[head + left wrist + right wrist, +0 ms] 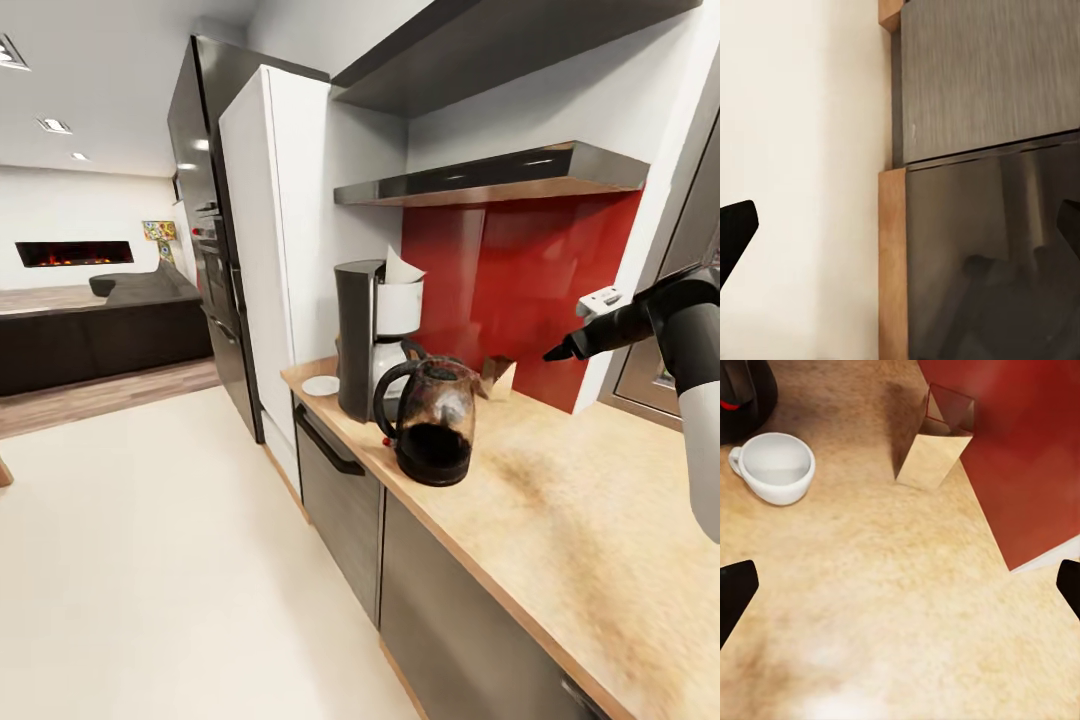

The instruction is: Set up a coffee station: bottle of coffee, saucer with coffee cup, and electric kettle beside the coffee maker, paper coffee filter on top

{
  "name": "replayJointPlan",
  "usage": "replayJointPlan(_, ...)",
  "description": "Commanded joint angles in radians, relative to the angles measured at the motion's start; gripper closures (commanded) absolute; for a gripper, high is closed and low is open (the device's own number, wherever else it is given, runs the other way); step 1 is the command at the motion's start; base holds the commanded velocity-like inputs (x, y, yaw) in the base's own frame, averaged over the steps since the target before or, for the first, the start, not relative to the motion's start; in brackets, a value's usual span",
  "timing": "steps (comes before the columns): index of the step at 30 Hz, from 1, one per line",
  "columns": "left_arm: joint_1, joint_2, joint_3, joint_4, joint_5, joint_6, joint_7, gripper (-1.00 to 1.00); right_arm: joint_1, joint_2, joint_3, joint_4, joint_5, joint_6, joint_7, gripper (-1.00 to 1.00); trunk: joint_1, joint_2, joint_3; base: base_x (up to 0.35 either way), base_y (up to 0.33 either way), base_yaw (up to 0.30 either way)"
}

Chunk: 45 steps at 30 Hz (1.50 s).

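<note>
The right gripper (900, 585) hovers, jaws spread, over the countertop (560, 500) near the coffee cup (774, 467), which stands bare behind the electric kettle (430, 420). A sound grasp probably pinches the rim, then carries it to the saucer (321, 385) beside the coffee maker (358, 340).

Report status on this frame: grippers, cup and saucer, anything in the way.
Right gripper open, empty, above the countertop. Left gripper open, empty. Coffee cup on bare countertop; saucer beside the coffee maker. Kettle stands between.
</note>
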Motion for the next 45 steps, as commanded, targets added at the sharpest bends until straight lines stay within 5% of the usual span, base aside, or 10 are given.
replayJointPlan(1, 0.000, 0.000, -0.002, -0.001, 0.006, 0.008, -0.002, -1.00, -0.001, 0.000, 0.000, 0.000, 0.008, 0.005, 0.009, -1.00, 0.000, -0.001, -0.001, 0.046, 0.000, 0.000)
replayJointPlan(45, 0.001, 0.000, -0.002, -0.001, 0.006, 0.008, -0.003, -1.00, -0.001, 0.000, 0.000, 0.074, 0.009, -0.057, -0.003, -1.00, 0.000, -0.001, -0.001, 0.071, 0.009, 0.037)
